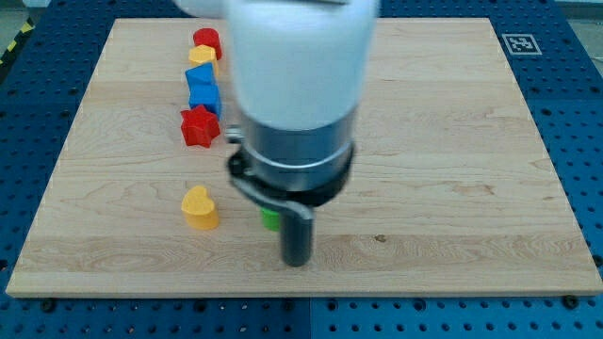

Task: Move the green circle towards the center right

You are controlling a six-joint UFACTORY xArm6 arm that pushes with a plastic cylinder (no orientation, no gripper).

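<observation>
My tip (298, 261) holds nothing and rests just right of and below the green circle (270, 219), mostly hidden behind my rod, so I'm on the wrong side for pushing it rightward

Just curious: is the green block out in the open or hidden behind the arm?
Mostly hidden: only a sliver of the green block shows beside my tip.

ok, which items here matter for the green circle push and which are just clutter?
In play:
- green block, mostly hidden behind the arm, shape unclear
- my tip, just right of and below it

Clutter:
- yellow heart
- red star
- blue block
- yellow block
- red block
</observation>
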